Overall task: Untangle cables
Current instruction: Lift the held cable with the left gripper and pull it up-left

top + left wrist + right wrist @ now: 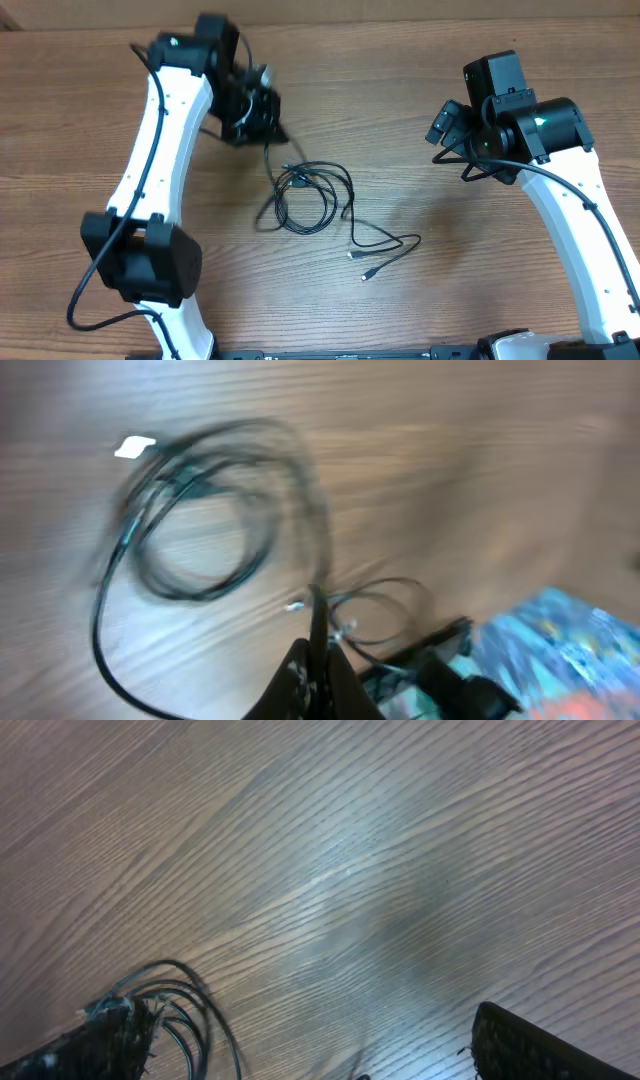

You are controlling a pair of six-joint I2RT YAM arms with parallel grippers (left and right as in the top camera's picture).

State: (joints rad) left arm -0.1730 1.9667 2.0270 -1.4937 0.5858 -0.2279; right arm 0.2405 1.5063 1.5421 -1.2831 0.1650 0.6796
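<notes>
Left hand (pixel 315 660) sits closest to the lens in its own wrist view. Fingers (pixel 298 682) are clenched, with one thin black strand (pixel 318 615) pinched between the tips and rising out of them. Picture blurred; the grip looks fingertip-only, depth hard to judge.

Just past the tips lie two small loose loops (pixel 375 615). Beyond them are the cables (pixel 200 510), heaped in several overlapping turns on the counter (pixel 450 480).

Overhead, the coil (pixel 305 195) lies mid-counter between the two arms, and the pinched strand leads from the left hand to its upper edge. Two tails trail off toward the right arm's side and end in small plug ends (pixel 358 265), apart from the coil.

Right hand (pixel 447 125): released, fingers wide, holding nothing, over bare wood well apart from the bundle. Its wrist view catches only the coil's edge at lower left.

Judgement: the step in hand is drawing one strand free of the tangle.
- Pull slowly and low, along the strand's own line and away from the coil, so the turns slip rather than cinch.
- Watch the coil. If the whole heap drags along, pause and bring the right hand in to pin it.
- The plugs are the likely snag, since they can catch in a loop.
- No jerks. So shallow a pinch could lose the strand.
</notes>
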